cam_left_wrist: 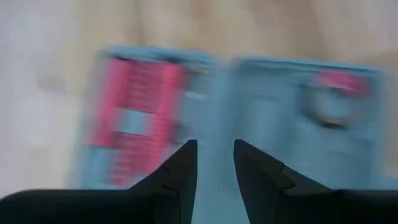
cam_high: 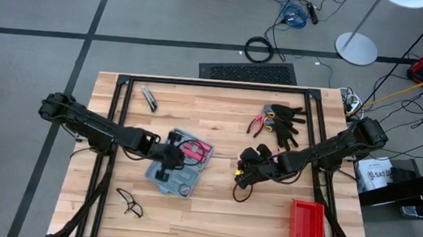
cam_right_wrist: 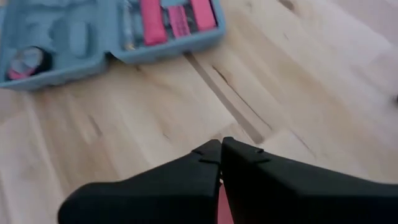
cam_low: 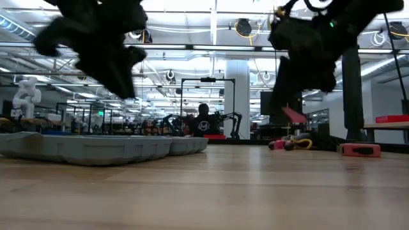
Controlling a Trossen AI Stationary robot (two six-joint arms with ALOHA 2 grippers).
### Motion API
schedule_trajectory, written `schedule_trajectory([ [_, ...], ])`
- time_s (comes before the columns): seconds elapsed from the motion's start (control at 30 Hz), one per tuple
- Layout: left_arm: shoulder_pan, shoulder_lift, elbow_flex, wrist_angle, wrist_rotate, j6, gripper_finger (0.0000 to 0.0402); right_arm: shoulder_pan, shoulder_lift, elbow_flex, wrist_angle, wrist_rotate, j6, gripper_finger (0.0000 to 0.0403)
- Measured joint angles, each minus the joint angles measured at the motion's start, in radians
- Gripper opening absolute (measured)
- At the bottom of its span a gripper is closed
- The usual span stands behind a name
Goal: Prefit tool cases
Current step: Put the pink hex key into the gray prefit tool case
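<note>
While it hovers over the open tool case (cam_high: 180, 166), the left gripper (cam_left_wrist: 215, 163) has its fingers slightly apart | case lies flat mid-table | right gripper (cam_right_wrist: 220, 160) beside it, fingers together | pliers (cam_high: 259, 123) farther back

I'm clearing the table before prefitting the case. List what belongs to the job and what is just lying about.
Job: tool case, lying open; left gripper, open over it; right gripper, shut on a red item.

Lying about: pliers; gloves; glasses; red bin; small grey tool.
</note>
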Motion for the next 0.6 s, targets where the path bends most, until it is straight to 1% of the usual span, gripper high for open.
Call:
schedule_trajectory([
  [0.07, -0.004, 0.009, -0.023, 0.009, 0.123, -0.063, 0.0111, 0.000, 0.000, 0.039, -0.033, -0.006, -0.028, 0.0000],
  [0.1, -0.010, 0.020, -0.035, 0.024, 0.149, -0.092, 0.0111, 0.000, 0.000, 0.058, -0.046, -0.011, -0.038, 0.0000],
  [0.13, -0.019, 0.034, -0.042, 0.039, 0.154, -0.119, 0.0111, 0.003, 0.000, 0.076, -0.058, -0.013, -0.049, 0.0000],
  [0.2, -0.034, 0.055, -0.047, 0.077, 0.151, -0.152, 0.0111, 0.009, 0.000, 0.101, -0.099, -0.021, -0.061, 0.0000],
  [0.27, -0.043, 0.070, -0.046, 0.152, 0.128, -0.172, 0.0111, 0.011, 0.000, 0.115, -0.133, -0.036, -0.060, 0.0000],
  [0.4, -0.045, 0.117, -0.046, 0.266, 0.087, -0.225, 0.0111, 0.031, 0.000, 0.120, -0.144, -0.040, -0.059, 0.0000],
  [0.5, -0.035, 0.165, -0.046, 0.327, 0.085, -0.251, 0.0111, 0.048, 0.000, 0.120, -0.152, -0.040, -0.056, 0.0000],
  [0.6, -0.030, 0.215, -0.045, 0.344, 0.085, -0.268, 0.0111, 0.065, 0.000, 0.120, -0.168, -0.041, -0.043, 0.0000],
])
